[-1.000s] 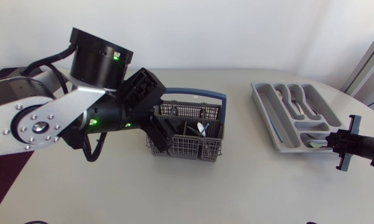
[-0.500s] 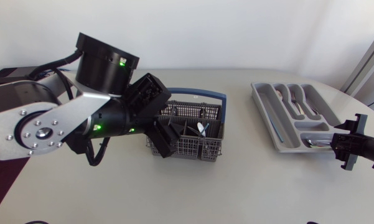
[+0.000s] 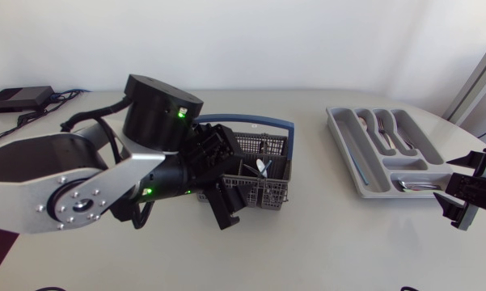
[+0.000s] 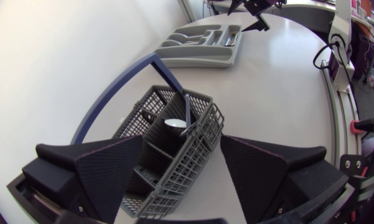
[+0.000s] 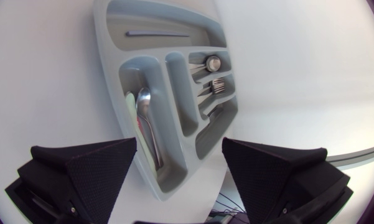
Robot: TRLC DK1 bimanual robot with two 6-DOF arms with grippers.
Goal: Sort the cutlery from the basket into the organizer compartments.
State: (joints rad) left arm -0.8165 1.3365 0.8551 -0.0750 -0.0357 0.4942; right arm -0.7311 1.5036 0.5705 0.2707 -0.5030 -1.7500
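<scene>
**Left tool lined up on the basket, next piece not yet picked**

The step in hand looks like fetching another piece. The left tool hangs low over the near end of the grey plastic mesh basket with a blue hoop handle. Its wedge fingers are spread and straddle that end, holding nothing. The basket stands mid-bench, well apart from the grey moulded plastic organizer at the right side of the pale bench.

A steel spoon standing bowl-up and a dark slim handle beside it stand in a middle cell of the basket.

The right tool is released and empty, just off the organizer's near end. A long steel spoon lies in the compartment ahead of it, and a spoon and steel forks lie in the slots further along.

The next move probably calls for centring the left fingers over one upright handle, dropping between the cell walls without catching the mesh, then pinching and lifting straight up.

No brand, label or writing can be read on anything.
</scene>
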